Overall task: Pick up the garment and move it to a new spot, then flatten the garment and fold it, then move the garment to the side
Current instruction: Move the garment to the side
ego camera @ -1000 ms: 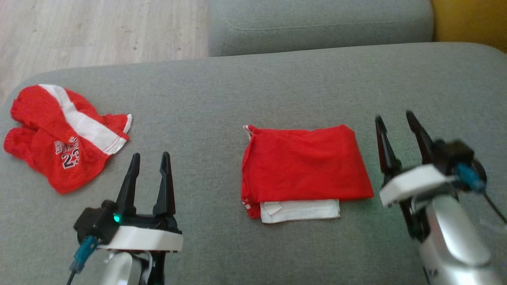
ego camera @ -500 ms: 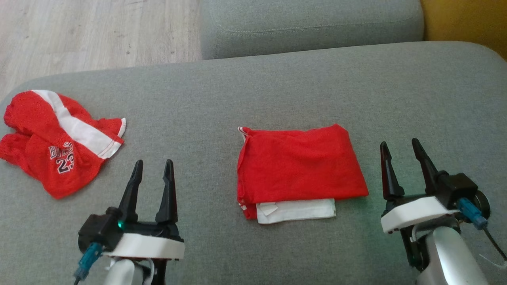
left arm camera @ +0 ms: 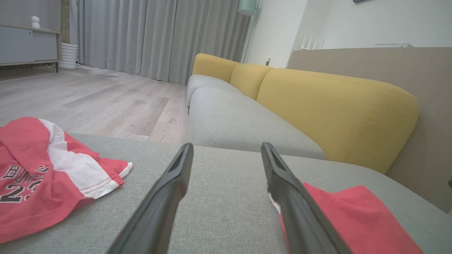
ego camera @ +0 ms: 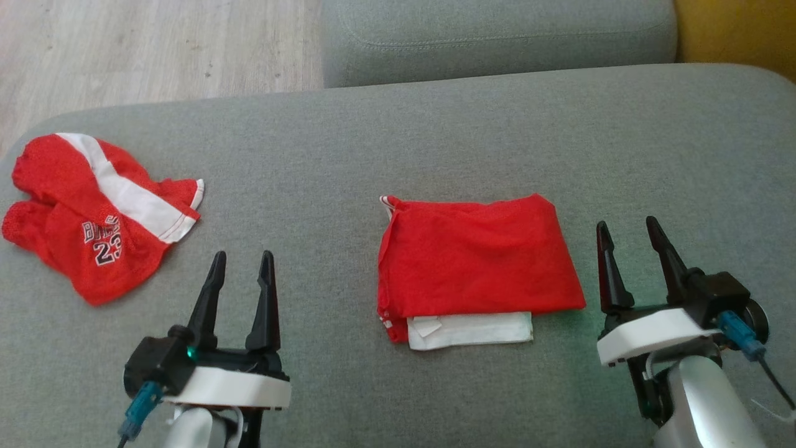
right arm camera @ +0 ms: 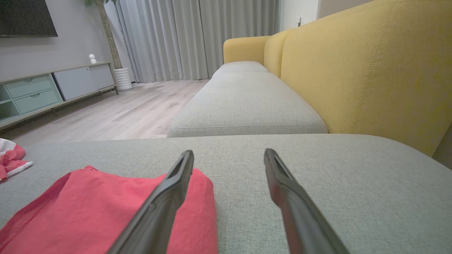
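A red garment (ego camera: 479, 261) lies folded into a rectangle at the middle of the grey sofa seat (ego camera: 385, 143), with a white band showing along its near edge. At the far left a second red garment (ego camera: 93, 211) with a white stripe and "23" print lies crumpled. My left gripper (ego camera: 243, 255) is open and empty, between the two garments. My right gripper (ego camera: 625, 222) is open and empty, just right of the folded garment and apart from it. In the left wrist view the left gripper (left arm camera: 227, 145) has the folded garment (left arm camera: 353, 218) at its right. In the right wrist view the right gripper (right arm camera: 229, 151) has the folded garment (right arm camera: 99, 208) at its left.
Another grey seat cushion (ego camera: 497, 37) lies beyond the one in front of me. Wooden floor (ego camera: 155, 50) shows past the seat's far left edge. A yellow backrest (ego camera: 740, 31) runs along the right. Bare seat stretches right of the folded garment.
My right gripper has drawn back toward me, away from the folded garment's right edge, and stays open. The left gripper has dropped back slightly. The head view wobbled a little; both garments stayed put.
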Controlling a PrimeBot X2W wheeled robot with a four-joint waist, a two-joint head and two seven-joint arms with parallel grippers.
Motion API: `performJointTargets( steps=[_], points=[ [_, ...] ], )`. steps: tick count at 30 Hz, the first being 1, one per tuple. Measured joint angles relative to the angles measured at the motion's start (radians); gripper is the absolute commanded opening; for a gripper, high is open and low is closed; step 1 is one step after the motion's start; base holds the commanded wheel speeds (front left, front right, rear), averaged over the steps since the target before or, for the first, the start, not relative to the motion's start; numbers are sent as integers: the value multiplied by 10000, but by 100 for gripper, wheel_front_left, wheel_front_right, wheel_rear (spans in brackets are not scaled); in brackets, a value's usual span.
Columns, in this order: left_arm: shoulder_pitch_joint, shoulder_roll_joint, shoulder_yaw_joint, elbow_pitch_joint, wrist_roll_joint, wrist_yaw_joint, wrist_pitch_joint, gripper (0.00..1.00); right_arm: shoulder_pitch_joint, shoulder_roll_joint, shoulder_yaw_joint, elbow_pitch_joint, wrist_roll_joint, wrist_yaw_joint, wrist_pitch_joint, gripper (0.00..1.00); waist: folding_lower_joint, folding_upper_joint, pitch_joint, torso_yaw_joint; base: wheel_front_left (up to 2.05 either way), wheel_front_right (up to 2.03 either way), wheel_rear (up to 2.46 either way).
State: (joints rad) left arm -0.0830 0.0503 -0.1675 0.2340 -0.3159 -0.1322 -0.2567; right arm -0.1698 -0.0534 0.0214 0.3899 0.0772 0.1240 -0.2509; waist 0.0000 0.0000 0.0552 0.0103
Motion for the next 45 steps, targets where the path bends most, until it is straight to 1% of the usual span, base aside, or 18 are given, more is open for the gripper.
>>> performJointTargets(
  steps=[4, 8, 14, 20, 21, 25, 26, 27, 28, 32, 38, 41, 45],
  points=[
    [-12, 0, -102, 0, 0, 0, 0, 100, -52, 4, -35, 270, -138, 0, 0, 100, 0, 0, 164, 59, 0, 0, 0],
    [-80, -2, -282, 17, -2, 0, 0, 100, -256, 8, -17, 1310, -301, 0, 65, 100, 0, 0, 417, 171, 0, 0, 0],
    [-413, -10, -422, 102, -13, 0, 0, 100, -1228, 8, 207, 2696, 130, 0, 408, 100, 1, 0, 894, 447, 0, 0, 0],
    [-636, -17, -610, 176, -13, -2, 0, 100, -2001, 4, 648, 4069, 984, 0, 633, 100, 2, 0, 1272, 760, 0, 0, 0],
    [-636, -17, -610, 176, -13, -2, 0, 100, -2001, 4, 648, 4069, 984, 0, 633, 100, 2, 0, 1272, 760, 0, 0, 0],
    [-690, -17, -627, 201, -13, 0, 0, 100, -2506, -59, 769, 4775, 1018, 0, 717, 100, 1, 0, 1368, 891, 0, 0, 0],
    [-715, -17, -629, 211, -13, 0, 0, 100, -2628, -90, 859, 4918, 1068, 0, 723, 85, 1, 0, 1369, 903, 0, 0, 0],
    [-742, -17, -625, 215, -13, 0, 0, 100, -2736, -113, 963, 5047, 1156, 0, 723, 26, 1, 0, 1365, 902, 0, 0, 0],
    [-758, -19, -625, 215, -13, -2, 0, 100, -2801, -128, 1051, 5150, 1243, 0, 721, 0, 0, 0, 1359, 893, 0, 0, 0],
    [-755, -19, -617, 276, -13, 0, 0, 100, -2979, -67, 1321, 5478, 1262, 0, 485, 0, 1, 0, 1278, 784, 0, 0, 0],
    [-751, -19, -600, 286, -12, -2, 0, 100, -3171, -38, 872, 5756, 6, 2, 217, 0, 1, 0, 1092, 480, 0, 0, 0],
    [-747, -19, -593, 282, -12, 0, 0, 100, -3187, -407, 606, 5643, -504, 2, 207, 0, 1, 0, 1045, 340, 0, 0, 0],
    [-746, -19, -583, 226, -12, 0, 0, 100, -3547, -1325, 343, 5398, -982, 2, 209, 0, 0, 0, 1138, 217, 0, 0, 0]
  ],
)
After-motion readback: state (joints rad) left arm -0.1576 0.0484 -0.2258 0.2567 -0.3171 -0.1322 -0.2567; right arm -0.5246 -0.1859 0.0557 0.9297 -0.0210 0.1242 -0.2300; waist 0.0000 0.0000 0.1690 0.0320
